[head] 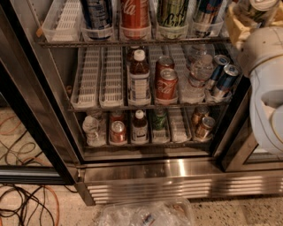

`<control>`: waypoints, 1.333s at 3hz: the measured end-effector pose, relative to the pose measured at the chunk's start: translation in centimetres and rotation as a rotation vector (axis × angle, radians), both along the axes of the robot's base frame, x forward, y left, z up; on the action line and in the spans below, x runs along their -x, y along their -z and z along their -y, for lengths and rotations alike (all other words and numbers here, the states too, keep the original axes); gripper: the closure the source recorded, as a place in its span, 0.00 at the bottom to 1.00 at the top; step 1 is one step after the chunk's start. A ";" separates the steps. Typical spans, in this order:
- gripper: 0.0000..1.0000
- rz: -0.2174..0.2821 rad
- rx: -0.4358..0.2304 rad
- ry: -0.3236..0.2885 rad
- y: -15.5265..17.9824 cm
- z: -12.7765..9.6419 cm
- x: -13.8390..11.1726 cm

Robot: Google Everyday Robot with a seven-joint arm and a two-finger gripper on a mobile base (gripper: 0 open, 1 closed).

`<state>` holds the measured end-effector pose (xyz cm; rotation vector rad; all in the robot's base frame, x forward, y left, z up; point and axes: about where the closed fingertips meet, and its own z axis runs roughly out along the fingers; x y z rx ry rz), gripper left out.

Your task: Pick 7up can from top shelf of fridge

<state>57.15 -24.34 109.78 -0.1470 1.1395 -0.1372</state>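
At the top right, outside the fridge (177, 176), the pincer (253, 17) seems closed around the pale 7up can (261, 5), so taking it from the top shelf (132, 43) looks done.

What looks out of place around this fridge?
Crumpled clear plastic lies on the floor before the fridge, and loose cables tangle at left. Two blue cans stand upright on the middle rack. The robot's gripper sits at top right by a pale can.
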 end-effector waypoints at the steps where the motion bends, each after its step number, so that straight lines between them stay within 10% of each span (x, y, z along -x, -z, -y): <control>1: 1.00 -0.022 0.035 -0.046 -0.1 -0.4 2.6; 4: 1.00 -0.137 0.085 -0.277 3.5 -4.3 7.7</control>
